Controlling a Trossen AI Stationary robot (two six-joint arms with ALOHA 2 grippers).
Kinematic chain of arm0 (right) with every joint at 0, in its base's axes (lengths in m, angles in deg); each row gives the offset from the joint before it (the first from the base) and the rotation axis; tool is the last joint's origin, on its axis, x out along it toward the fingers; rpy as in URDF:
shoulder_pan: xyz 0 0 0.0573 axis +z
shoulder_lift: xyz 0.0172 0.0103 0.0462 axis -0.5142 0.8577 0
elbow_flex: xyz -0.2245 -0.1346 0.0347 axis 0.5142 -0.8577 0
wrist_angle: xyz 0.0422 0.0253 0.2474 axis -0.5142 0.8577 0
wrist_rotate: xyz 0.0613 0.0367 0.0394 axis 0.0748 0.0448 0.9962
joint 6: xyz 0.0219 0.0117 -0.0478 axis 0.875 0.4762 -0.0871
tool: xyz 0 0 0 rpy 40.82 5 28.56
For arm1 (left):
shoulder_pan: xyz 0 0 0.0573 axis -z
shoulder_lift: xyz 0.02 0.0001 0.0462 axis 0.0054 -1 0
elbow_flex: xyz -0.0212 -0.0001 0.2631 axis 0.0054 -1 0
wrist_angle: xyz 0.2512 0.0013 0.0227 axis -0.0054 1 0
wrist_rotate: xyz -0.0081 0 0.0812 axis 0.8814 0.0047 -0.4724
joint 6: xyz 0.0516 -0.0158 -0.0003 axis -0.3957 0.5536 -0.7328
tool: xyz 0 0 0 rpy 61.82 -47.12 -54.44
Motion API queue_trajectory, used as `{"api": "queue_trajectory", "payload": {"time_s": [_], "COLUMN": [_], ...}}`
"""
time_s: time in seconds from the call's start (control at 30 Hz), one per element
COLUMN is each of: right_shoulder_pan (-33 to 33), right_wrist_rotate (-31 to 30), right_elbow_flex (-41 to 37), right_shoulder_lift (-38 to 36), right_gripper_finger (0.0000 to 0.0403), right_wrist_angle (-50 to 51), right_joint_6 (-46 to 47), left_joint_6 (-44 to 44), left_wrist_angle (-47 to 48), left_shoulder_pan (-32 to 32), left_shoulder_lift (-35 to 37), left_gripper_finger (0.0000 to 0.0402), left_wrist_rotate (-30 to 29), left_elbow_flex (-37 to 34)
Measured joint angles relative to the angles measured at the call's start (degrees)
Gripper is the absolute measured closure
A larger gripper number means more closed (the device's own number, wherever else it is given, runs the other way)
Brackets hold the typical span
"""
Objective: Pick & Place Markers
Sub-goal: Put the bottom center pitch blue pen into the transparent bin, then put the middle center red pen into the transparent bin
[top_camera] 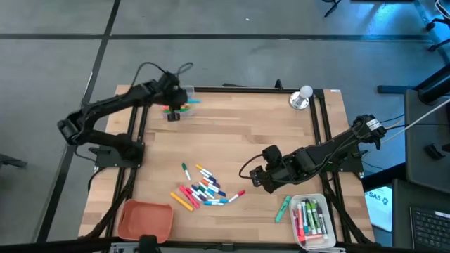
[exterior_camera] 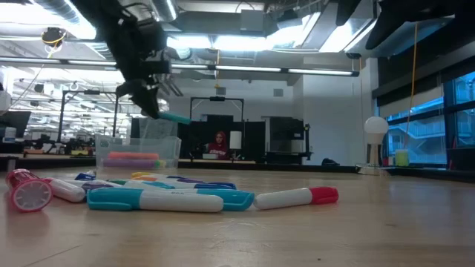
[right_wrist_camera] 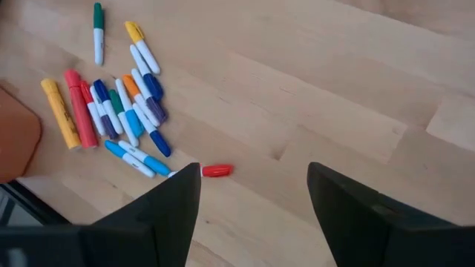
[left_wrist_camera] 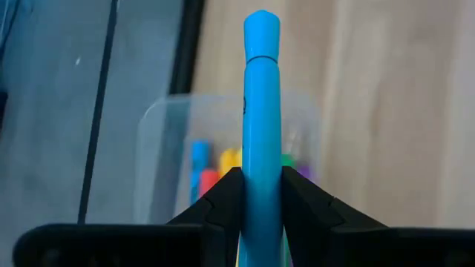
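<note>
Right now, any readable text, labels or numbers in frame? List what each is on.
None readable.
Blue marker in the left gripper: dark mark on the barrel, too blurred.
Markers in the pile: print too small.
Paper beside the table: characters unclear.

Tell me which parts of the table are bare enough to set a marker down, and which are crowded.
Bare wood runs across the table's middle, between the left gripper, shut on a blue marker over the clear bin, and the bell. Crowded: the marker pile, near the right gripper, open, the orange tray and the filled bin.
</note>
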Motion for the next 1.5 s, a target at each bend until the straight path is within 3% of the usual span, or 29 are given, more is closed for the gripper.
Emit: {"api": "queue_trajectory", "payload": {"time_s": [0.17,0.43,0.7,1.1,1.5], "right_shoulder_pan": [0.67,-0.24,-3.61,-5.50,-6.15], "right_wrist_rotate": [-1.21,-4.19,-4.49,-4.22,-4.21], "right_elbow_flex": [0.00,0.00,0.00,0.00,0.00], "right_shoulder_lift": [0.00,0.00,0.00,0.00,0.17], "right_gripper_finger": [0.0156,0.0156,0.0156,0.0156,0.0156], "right_wrist_angle": [-0.33,-0.37,-0.37,-2.54,-2.02], "right_joint_6": [0.78,0.61,-0.95,-3.78,-8.69], "left_joint_6": [-1.43,-1.64,0.20,11.32,17.21], "left_wrist_angle": [0.07,1.69,2.89,3.65,5.66], "left_shoulder_pan": [-8.20,-14.53,-14.85,-14.79,-10.03], "left_shoulder_lift": [-0.02,-1.53,-4.38,-4.48,-1.48], "left_gripper_finger": [0.0325,0.0323,0.0299,0.0226,0.0215], "left_wrist_rotate": [8.26,7.95,2.40,1.58,-3.56], "left_elbow_flex": [0.00,0.00,0.00,0.00,0.02]}}
